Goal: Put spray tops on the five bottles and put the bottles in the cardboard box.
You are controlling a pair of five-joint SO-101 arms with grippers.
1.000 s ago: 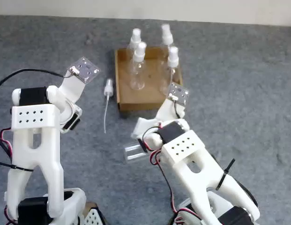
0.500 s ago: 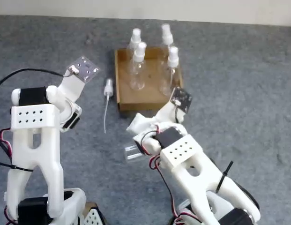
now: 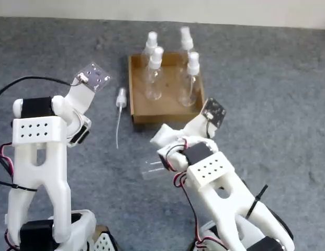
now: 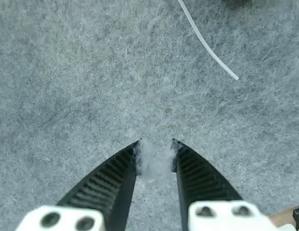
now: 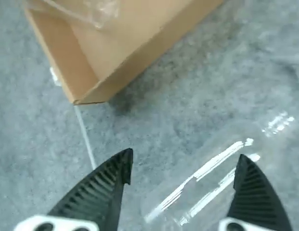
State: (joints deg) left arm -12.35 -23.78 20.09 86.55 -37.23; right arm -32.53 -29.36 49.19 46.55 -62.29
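High view. Inspector: what lies on the grey carpeted table, and what obstructs?

Recorder: One loose white spray top with a long thin dip tube lies flat just beside a side wall of the shallow brown cardboard box, between that box and the left arm. One clear uncapped plastic bottle lies on its side near the box's front wall. The right arm covers one end of it.

Inspector: Grippers?

Recorder: Left gripper: black ribbed fingers a narrow gap apart, with a small, whitish see-through thing held between them. The dip tube's tip lies well ahead. Right gripper: jaws spread wide to either side of the lying bottle, not closed on it. Whether a finger touches it cannot be told.

Inspector: Containers?

Recorder: The box is open-topped. Four clear bottles fitted with white spray tops stand upright, two in front and two behind. The front pair is plainly inside. The rear pair's bases are hidden behind them, at the back wall
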